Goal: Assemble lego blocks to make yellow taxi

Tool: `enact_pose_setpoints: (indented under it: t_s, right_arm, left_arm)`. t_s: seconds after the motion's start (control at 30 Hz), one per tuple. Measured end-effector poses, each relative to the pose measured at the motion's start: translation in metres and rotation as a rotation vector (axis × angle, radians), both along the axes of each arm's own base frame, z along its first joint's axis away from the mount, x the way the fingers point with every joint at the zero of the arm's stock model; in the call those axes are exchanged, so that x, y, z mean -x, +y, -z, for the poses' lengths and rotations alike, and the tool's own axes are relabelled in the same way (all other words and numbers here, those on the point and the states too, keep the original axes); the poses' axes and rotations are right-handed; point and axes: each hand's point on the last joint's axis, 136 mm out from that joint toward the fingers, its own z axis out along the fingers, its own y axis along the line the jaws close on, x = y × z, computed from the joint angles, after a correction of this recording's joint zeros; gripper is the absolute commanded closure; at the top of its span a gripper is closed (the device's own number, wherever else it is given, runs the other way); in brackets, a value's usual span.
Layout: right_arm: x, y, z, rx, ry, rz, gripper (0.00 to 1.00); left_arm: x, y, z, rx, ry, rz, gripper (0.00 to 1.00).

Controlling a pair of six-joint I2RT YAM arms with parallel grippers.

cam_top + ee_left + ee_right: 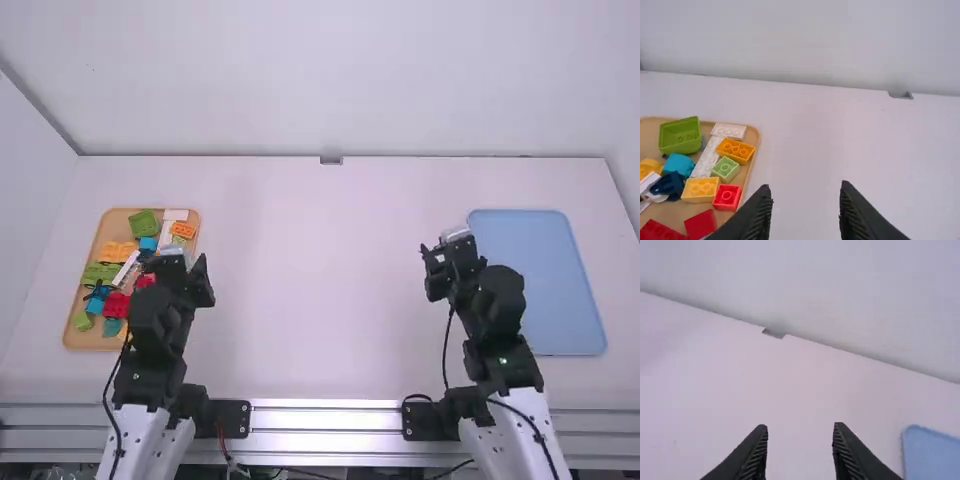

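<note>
My left gripper (pixel 184 264) is over the right edge of the tan tray (pixel 78 338), which holds loose blocks. In the left wrist view the left gripper (pixel 805 188) stands open, nothing between its fingers. The tray there holds a yellow block (pixel 701 189), an orange block (pixel 735 150), a red block (pixel 727 197), a light green block (pixel 725 169), a white block (pixel 728 131) and a green hollow piece (pixel 680 135). My right gripper (pixel 447 250) is above the table, left of the blue tray (pixel 537 270); in the right wrist view the right gripper (pixel 800 428) is open and holds nothing.
The white table (pixel 320 290) stretches between the two trays, with a wall (pixel 330 80) behind its far edge. A small grey fitting (pixel 331 160) sits at the middle of that edge. Metal rails (pixel 325 418) run along the near side, with cables by the arm bases.
</note>
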Motion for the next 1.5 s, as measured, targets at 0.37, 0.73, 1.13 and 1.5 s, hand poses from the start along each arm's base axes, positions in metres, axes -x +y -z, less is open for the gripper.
enact_pose_setpoints:
  t_s: [0.37, 0.73, 1.13, 1.5]
  right_arm:
    - [-0.036, 0.08, -0.028, 0.082, 0.052, -0.335, 0.39]
    - [-0.04, 0.19, -0.014, 0.051, 0.118, -0.853, 0.18]
    - [-0.044, 0.274, 0.013, 0.042, 0.104, -1.134, 0.05]
    - [-0.049, 0.311, 0.043, -0.032, 0.118, -1.26, 0.01]
  left_arm:
    - [-0.031, 0.024, -0.017, 0.044, 0.117, -0.135, 0.39]
    - [-0.062, 0.06, -0.009, 0.102, 0.283, -0.348, 0.19]
    - [-0.037, 0.141, 0.022, 0.306, 0.463, -0.696, 0.05]
    - [-0.011, 0.187, 0.041, 0.419, 0.551, -0.805, 0.01]
